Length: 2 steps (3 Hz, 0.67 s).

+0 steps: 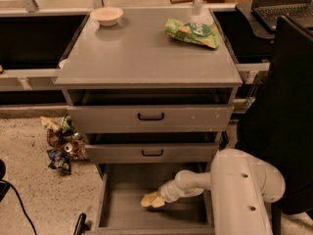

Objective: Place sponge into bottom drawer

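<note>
Pincer (160,198) touches sponge (149,200) inside bottom drawer (122,209).

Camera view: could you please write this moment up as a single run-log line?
stage: placing | claw: reaching low inside open bottom drawer | sponge: at claw tip, near drawer floor | release: not confirmed

Bowl (106,15), snack bag (191,32) on cab. top (146,58)

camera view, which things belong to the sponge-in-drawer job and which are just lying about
Job: sponge; bottom drawer, pulled open; gripper, low inside that drawer at the sponge.
Lying about: white bowl and green snack bag on the cabinet top; crumpled wrappers on the floor.
</note>
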Available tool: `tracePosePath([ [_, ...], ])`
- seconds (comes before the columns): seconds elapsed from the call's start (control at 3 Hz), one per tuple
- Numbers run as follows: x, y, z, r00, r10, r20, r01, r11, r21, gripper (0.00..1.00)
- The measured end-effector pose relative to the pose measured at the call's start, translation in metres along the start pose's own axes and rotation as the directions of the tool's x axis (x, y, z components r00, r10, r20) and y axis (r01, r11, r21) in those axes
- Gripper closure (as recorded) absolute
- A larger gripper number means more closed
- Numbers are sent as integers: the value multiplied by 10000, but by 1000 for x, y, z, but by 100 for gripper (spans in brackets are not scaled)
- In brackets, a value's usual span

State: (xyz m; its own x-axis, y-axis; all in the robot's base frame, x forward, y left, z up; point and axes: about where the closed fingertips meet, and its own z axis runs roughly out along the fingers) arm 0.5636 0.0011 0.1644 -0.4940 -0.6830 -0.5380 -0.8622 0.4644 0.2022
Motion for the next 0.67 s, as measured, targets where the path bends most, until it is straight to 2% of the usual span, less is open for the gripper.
tracePosePath([
  [0.33, 3, -2, -9, 9995, 129, 289, -128, 9999, -44, 0],
  [0.67, 7, -4, -31, 9981, 211, 584, -209, 9998, -39, 0],
])
